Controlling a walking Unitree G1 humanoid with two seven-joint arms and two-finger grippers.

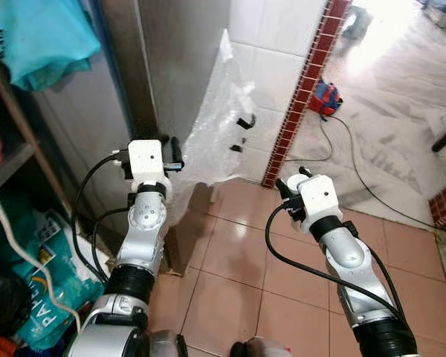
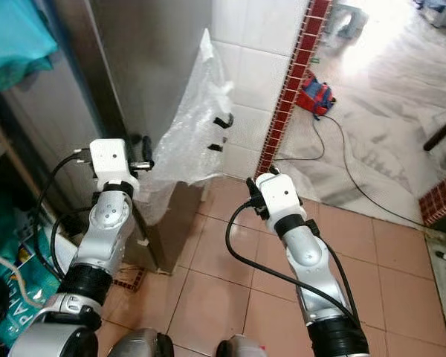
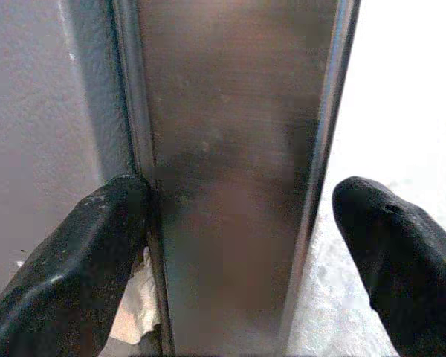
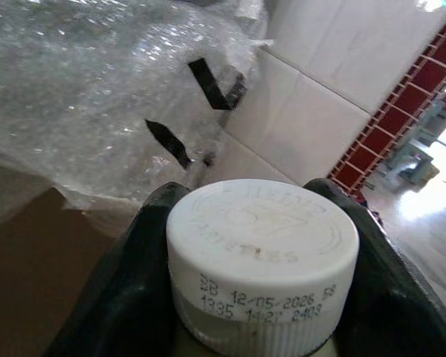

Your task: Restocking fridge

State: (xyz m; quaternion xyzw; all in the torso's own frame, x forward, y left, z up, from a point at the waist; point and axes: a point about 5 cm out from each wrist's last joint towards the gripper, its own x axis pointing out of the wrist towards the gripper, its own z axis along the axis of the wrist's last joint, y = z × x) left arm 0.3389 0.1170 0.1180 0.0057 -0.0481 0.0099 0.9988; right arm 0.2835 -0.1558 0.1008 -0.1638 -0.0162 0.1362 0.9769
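Note:
The fridge (image 1: 182,59) is a tall brushed-steel body straight ahead on the left. My left gripper (image 1: 177,152) is raised against it and open. In the left wrist view its two black fingers (image 3: 74,275) straddle the fridge's vertical steel edge (image 3: 230,149), one on each side. My right gripper (image 1: 293,182) hovers over the tiled floor to the right of the fridge, shut on a bottle with a white ribbed cap (image 4: 262,253) bearing a printed date. The bottle's body is hidden below the cap.
A sheet of bubble wrap (image 1: 219,119) hangs off the fridge's right side. Behind it are a white tiled wall and a red tile strip (image 1: 305,82). A cable and a red-blue object (image 1: 325,98) lie on the floor. Left: a shelf, a teal bag (image 1: 41,37).

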